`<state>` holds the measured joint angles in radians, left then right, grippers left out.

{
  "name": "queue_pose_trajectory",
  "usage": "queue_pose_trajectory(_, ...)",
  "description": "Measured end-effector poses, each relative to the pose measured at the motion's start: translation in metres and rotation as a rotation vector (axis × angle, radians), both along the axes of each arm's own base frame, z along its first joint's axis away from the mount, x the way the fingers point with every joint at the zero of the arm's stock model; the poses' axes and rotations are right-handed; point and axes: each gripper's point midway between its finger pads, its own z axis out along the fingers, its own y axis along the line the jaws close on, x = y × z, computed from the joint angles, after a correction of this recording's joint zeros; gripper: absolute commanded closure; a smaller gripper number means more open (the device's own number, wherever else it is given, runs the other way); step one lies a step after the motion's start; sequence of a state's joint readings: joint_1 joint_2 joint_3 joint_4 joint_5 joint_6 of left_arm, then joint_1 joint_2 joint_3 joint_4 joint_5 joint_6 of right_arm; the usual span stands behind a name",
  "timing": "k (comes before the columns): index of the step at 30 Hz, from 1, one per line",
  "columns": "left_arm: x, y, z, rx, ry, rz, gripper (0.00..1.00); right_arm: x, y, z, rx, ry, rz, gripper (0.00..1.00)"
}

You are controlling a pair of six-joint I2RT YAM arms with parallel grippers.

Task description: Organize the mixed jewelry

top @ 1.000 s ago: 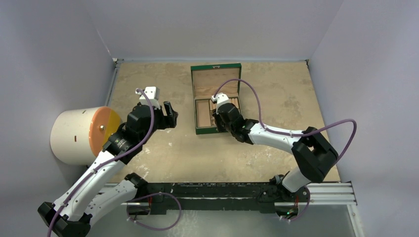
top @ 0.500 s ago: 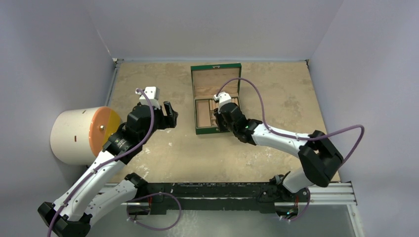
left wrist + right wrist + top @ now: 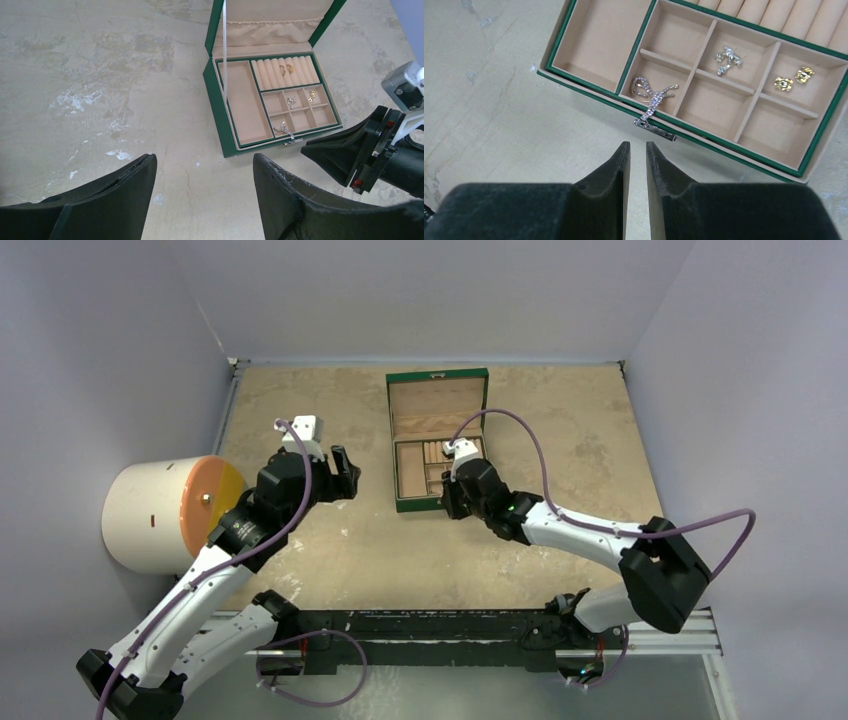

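Note:
The green box (image 3: 437, 440) lies open at the table's middle back, tan tray showing. The mixed jewelry rests in its small compartments: a glittery silver strand (image 3: 651, 95) drapes over the front rim toward the clasp (image 3: 655, 127), with a silver cluster (image 3: 727, 59) and two gold studs (image 3: 794, 80) further in. Gold rings (image 3: 286, 69) sit in the ring rolls. My right gripper (image 3: 637, 146) hovers just in front of the clasp, its jaws parted by a narrow gap and empty. My left gripper (image 3: 202, 162) stands wide open over bare table, left of the box.
A white cylinder with an orange face (image 3: 165, 512) lies at the left edge beside my left arm. Grey walls close off the left, back and right. A black rail (image 3: 450, 625) runs along the near edge. The right gripper's fingers (image 3: 325, 150) show near the box's clasp.
My right gripper has drawn back from over the tray to just in front of the box, and its jaws parted slightly. The left arm has not moved.

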<state>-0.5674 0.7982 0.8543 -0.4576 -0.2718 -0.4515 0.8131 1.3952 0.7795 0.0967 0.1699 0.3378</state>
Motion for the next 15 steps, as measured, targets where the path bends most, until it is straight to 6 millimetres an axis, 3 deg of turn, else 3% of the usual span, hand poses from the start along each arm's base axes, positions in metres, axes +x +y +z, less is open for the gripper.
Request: queue_pose_trajectory(15,0.001,0.001,0.0,0.0,0.0,0.005,0.3,0.0,0.002,-0.021,-0.029,0.041,-0.002,0.88)
